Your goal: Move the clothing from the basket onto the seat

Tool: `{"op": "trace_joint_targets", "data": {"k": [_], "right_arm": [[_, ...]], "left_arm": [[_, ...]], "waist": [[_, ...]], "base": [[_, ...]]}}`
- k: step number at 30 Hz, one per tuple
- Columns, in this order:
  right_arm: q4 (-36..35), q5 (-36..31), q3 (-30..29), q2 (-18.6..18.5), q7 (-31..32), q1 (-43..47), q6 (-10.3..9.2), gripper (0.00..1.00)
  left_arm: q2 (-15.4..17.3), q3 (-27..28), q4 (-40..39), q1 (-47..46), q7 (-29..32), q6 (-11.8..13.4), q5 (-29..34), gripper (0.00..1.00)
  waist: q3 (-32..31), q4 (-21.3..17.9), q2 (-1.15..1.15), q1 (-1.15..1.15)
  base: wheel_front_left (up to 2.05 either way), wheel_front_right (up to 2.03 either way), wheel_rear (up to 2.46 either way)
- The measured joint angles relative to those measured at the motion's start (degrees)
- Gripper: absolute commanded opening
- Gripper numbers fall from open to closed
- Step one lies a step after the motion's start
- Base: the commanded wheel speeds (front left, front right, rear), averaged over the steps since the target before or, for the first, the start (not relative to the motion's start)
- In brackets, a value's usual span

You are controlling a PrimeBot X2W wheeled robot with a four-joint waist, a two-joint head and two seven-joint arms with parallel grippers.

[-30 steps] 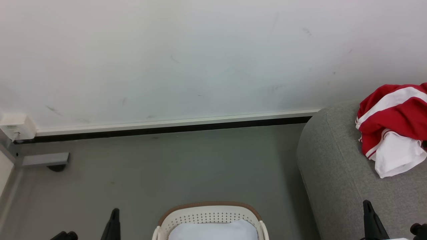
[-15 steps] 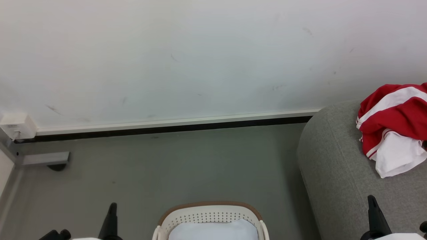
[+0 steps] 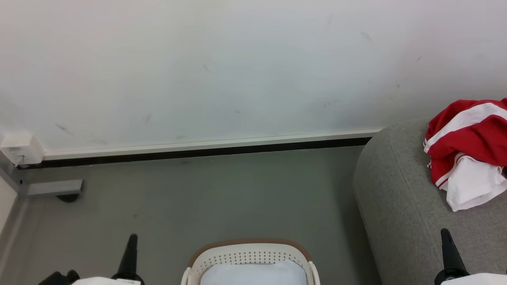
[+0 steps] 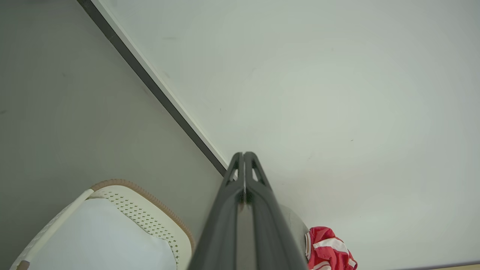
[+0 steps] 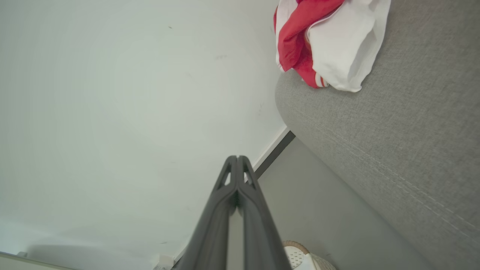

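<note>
The red-and-white clothing (image 3: 467,150) lies crumpled on the grey seat (image 3: 400,206) at the right of the head view; it also appears as clothing (image 5: 322,41) on the seat (image 5: 393,123) in the right wrist view and as clothing (image 4: 328,251) low in the left wrist view. The cream basket (image 3: 249,257) with its brown rim sits at the bottom centre on the floor, with something pale blue-white inside. My left gripper (image 3: 132,237) points up left of the basket (image 4: 142,213), shut and holding nothing (image 4: 244,154). My right gripper (image 3: 445,233) is over the seat's front, shut and holding nothing (image 5: 237,157).
A white wall (image 3: 237,71) with a dark skirting strip (image 3: 198,152) runs behind a grey floor (image 3: 222,194). A white socket box (image 3: 18,148) and a grey bracket (image 3: 53,188) sit at the far left.
Both gripper tips have risen a little in the head view, and pale forearms have come in at the bottom corners. The clothing, basket and seat have stayed put.
</note>
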Motion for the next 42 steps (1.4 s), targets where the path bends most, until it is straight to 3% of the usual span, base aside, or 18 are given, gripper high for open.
{"op": "trace_joint_targets", "data": {"k": [42], "right_arm": [[-2.53,22.27,-2.11,-0.07,5.46,-1.88,0.0,0.0]], "left_arm": [[0.1,2.12,-1.77,-2.22,5.54,-1.15,-21.57,0.0]], "waist": [[0.33,0.28,0.0,0.0]], "base": [[0.0,0.0,0.0]]}}
